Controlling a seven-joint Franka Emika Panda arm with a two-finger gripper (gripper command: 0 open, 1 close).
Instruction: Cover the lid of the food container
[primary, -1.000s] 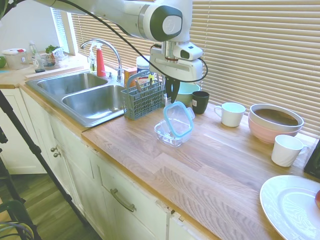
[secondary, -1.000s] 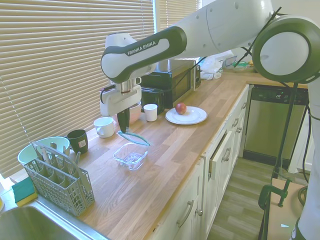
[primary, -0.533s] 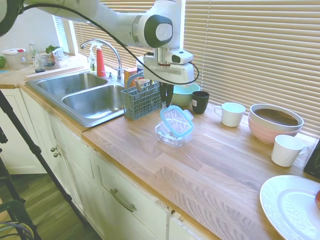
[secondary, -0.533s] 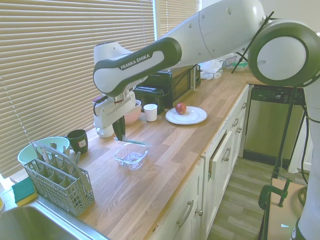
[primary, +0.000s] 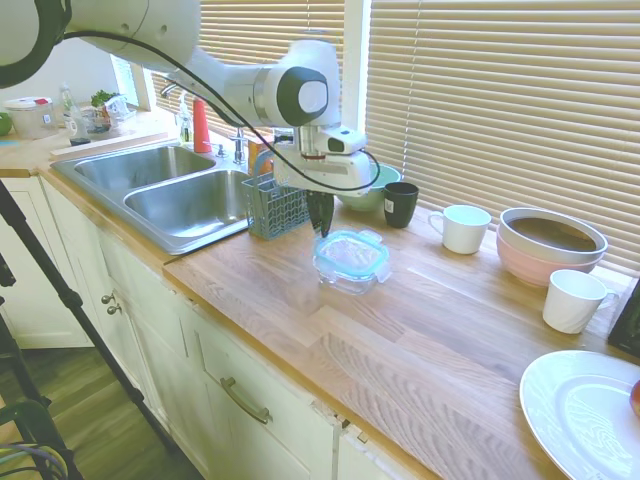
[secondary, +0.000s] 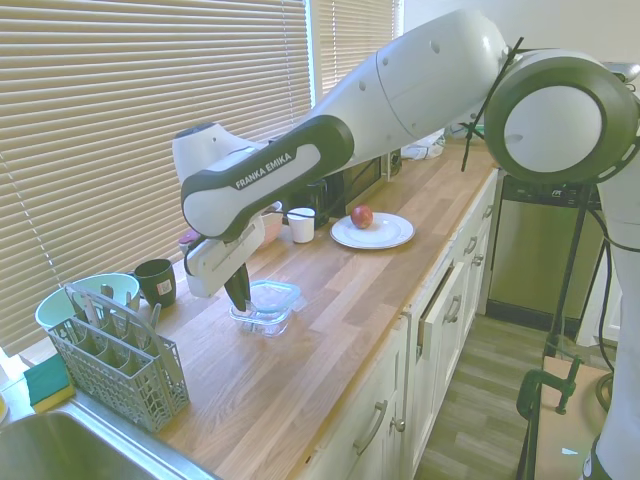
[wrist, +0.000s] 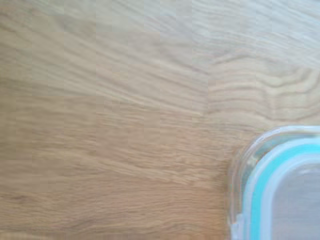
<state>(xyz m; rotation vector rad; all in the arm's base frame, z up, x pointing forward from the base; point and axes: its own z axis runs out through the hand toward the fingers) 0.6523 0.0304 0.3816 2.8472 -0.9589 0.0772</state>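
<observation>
Now lid (primary: 352, 253) flat atop food container (primary: 349, 276), hand (primary: 321, 228) adjacent.

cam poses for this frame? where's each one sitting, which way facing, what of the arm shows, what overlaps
First exterior view: at the plate end, in front of the counter, facing the blinds; the arm enters from the picture's left, its hand at the lid.
Second exterior view: at the sink end, looking along the counter with the blinds on the left; the arm enters from the right, its hand at the food container.
Wrist view: close above the countertop, looking down; none of the arm shows.
Shared: all three show the lid; both exterior views show the cutlery basket.
</observation>
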